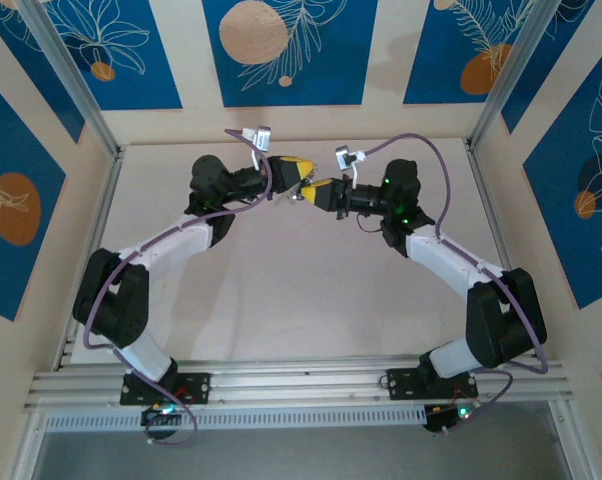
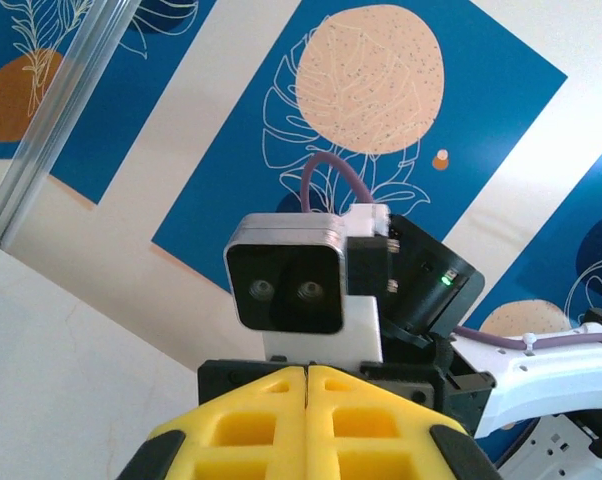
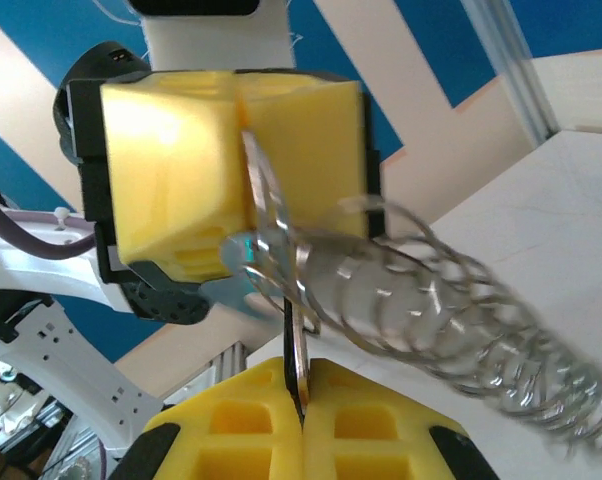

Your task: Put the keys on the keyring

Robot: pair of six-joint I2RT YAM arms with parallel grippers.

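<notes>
My two grippers meet tip to tip above the far middle of the table. In the right wrist view my right gripper (image 3: 301, 372) is shut on the key (image 3: 298, 345), a thin flat blade seen edge-on with a tan end between the yellow pads. Facing it, my left gripper (image 3: 243, 110) is shut on the keyring (image 3: 266, 215), a thin grey loop running out of its seam. A blurred silvery wire coil (image 3: 431, 310) hangs off the loop to the right. The key's tip touches the loop. In the top view the left gripper (image 1: 297, 172) and right gripper (image 1: 314, 188) nearly touch.
The pale table (image 1: 301, 290) is walled by blue and cream patterned panels, with metal posts (image 1: 71, 80) at the back corners. The left wrist view looks straight at the right wrist's camera housing (image 2: 291, 285) and a purple cable (image 2: 331, 175), just beyond my shut left gripper (image 2: 308, 372).
</notes>
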